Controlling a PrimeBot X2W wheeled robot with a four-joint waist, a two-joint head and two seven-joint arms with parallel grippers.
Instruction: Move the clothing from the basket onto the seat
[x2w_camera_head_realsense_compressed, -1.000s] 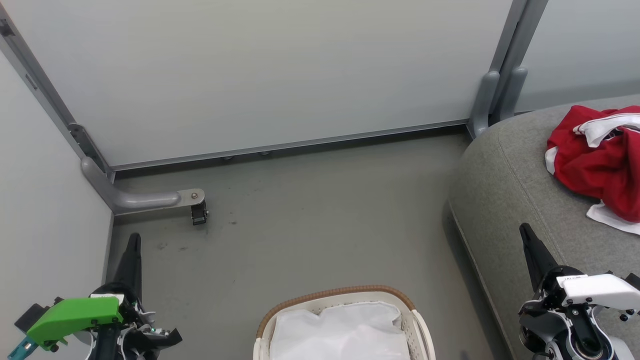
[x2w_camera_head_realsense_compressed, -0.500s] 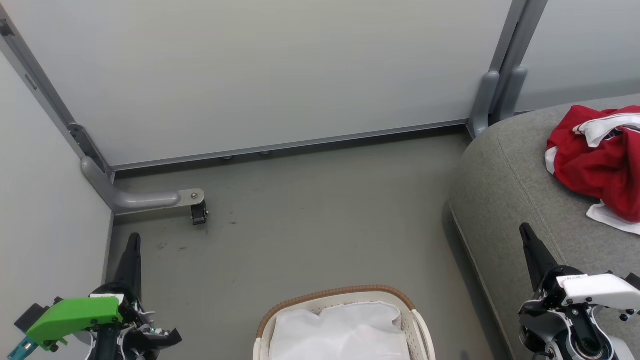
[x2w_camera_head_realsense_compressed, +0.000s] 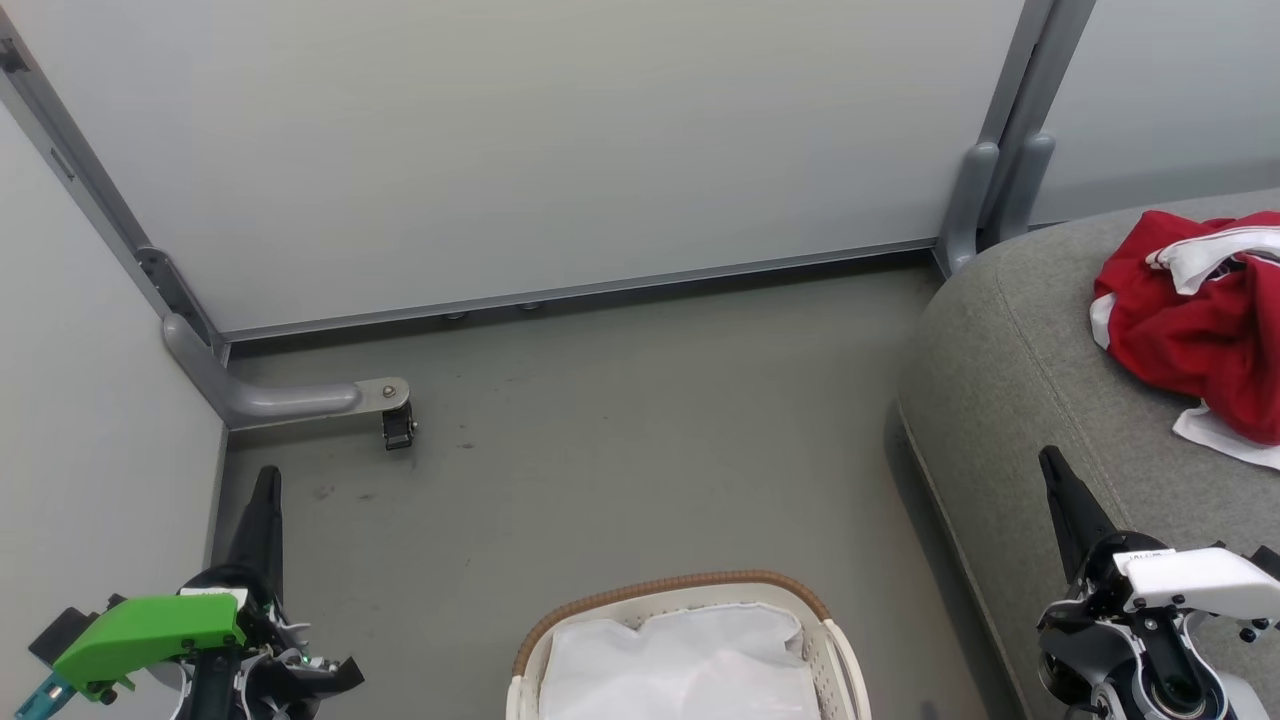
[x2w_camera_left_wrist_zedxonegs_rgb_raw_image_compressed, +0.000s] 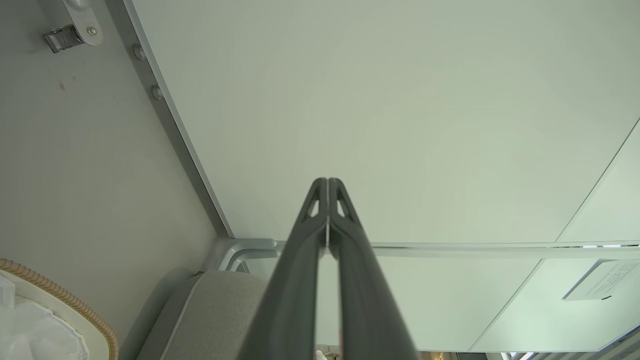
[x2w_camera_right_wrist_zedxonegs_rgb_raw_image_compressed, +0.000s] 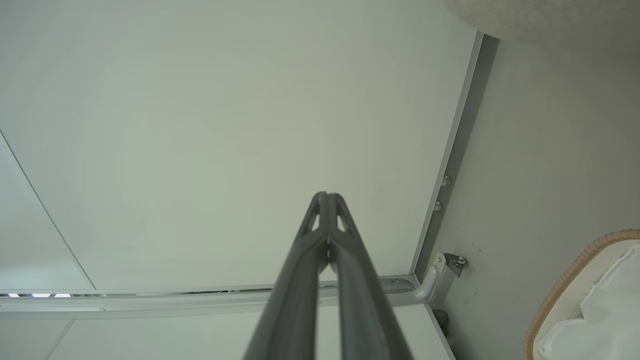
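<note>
Both pairs of jaws are pressed fully together with nothing between them. The left gripper (x2w_camera_head_realsense_compressed: 266, 488), at the lower left of the head view, and the right gripper (x2w_camera_head_realsense_compressed: 1054, 470), at the lower right, each read as a single dark spike pointing up the frame. In each wrist view the two fingers meet at their tips against the pale partition panel (x2w_camera_head_realsense_compressed: 550, 150). With no load and both arms parked low on either side, the pose looks like rest rather than reach. That would fit a job that is probably done.

Between the grippers, at the bottom centre, the basket (x2w_camera_head_realsense_compressed: 670, 583) shows its brown woven-look rim and its white cloth lining (x2w_camera_head_realsense_compressed: 680, 660). No red is visible in the part in frame, though its near half is cut off by the bottom edge.

The clothing (x2w_camera_head_realsense_compressed: 1190, 335) lies at the upper right as a crumpled heap on the grey seat (x2w_camera_head_realsense_compressed: 1010, 370). It is well apart from the basket and runs off the right edge. It is soft red fabric with white trim bands and a white edge poking out beneath. Whether it is one piece or two cannot be told.
</note>
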